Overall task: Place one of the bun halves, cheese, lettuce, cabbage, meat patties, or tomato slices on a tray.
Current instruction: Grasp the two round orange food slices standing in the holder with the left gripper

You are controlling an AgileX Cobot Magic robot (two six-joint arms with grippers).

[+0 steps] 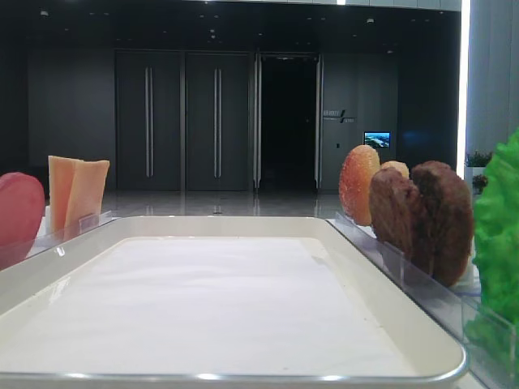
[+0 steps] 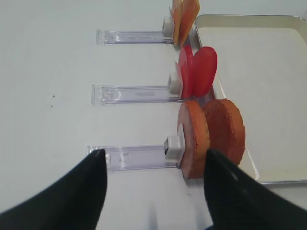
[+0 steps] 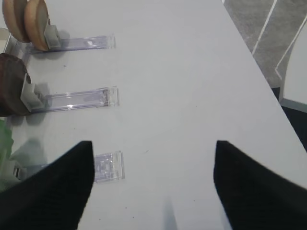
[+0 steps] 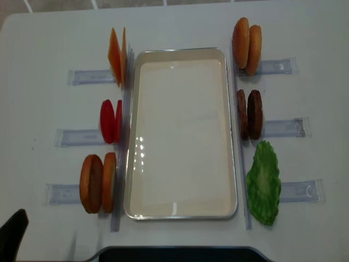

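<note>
The metal tray (image 4: 180, 210) lies mid-table, lined with white paper. Along its left stand cheese (image 4: 117, 63), tomato slices (image 4: 110, 121) and two bun halves (image 4: 98, 183). To its right are more bun halves (image 4: 246, 46), meat patties (image 4: 250, 114) and a lettuce leaf (image 4: 264, 183). Cabbage is out of view. My left gripper (image 2: 154, 158) is open, high over the table to the left of the near bun halves (image 2: 211, 136). My right gripper (image 3: 153, 146) is open over bare table, with the lettuce (image 3: 4, 139) at its left edge.
Each food stands in a clear plastic holder (image 4: 279, 66) with a grey pusher block (image 2: 173, 146). The table's right edge (image 3: 259, 72) drops to the floor. In the low view, patties (image 1: 422, 215) and lettuce (image 1: 499, 243) rise beside the tray rim (image 1: 243, 377).
</note>
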